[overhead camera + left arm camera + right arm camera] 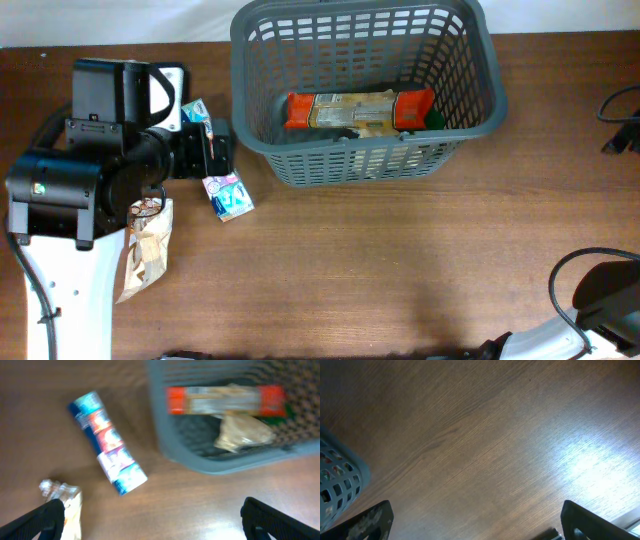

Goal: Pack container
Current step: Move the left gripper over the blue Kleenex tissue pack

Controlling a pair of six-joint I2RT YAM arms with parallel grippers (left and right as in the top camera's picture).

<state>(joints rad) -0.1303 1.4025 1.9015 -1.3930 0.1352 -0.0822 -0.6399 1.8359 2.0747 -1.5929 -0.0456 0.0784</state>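
The container, a dark grey slotted basket (300, 165), stands at the back centre and holds a long orange-ended packet (360, 108) and a tan bag. It also shows in the left wrist view (200, 457). A blue and white tube of sweets (228, 195) lies on the table left of the basket, also in the left wrist view (107, 442). My left gripper (155, 522) is open and empty above the table, near the tube. My right gripper (480, 520) is open and empty over bare wood.
A clear crinkled snack bag (145, 245) lies by the left arm, its corner in the left wrist view (62, 505). A black cable (620, 120) lies at the right edge. A basket corner (340, 477) shows in the right wrist view.
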